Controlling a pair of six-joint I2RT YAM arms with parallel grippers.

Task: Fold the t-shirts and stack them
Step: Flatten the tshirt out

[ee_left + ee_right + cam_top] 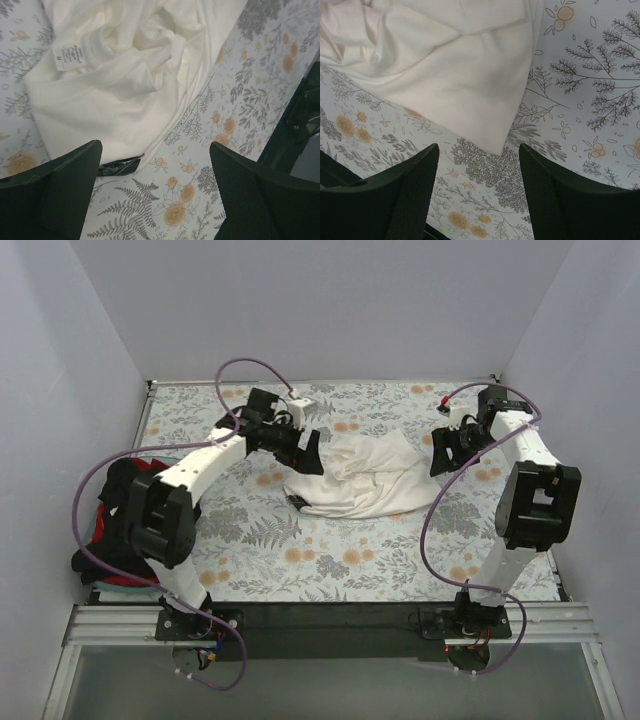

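One off-white t-shirt (pixel 365 480) lies crumpled (label (pixel 70 56) showing).

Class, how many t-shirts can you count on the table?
3: an off-white t-shirt crumpled mid-table; a black t-shirt and a red t-shirt heaped at the far left. The left arm covers that heap, so more may be hidden.

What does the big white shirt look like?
The white shirt is soft, plain cloth, crumpled in a wrinkly heap, not folded. It lies in the middle of the flowery tablecloth. A small printed label shows at its collar. From under one edge peeks something dark. The left claw and right claw hang open on either side, and neither holds it.
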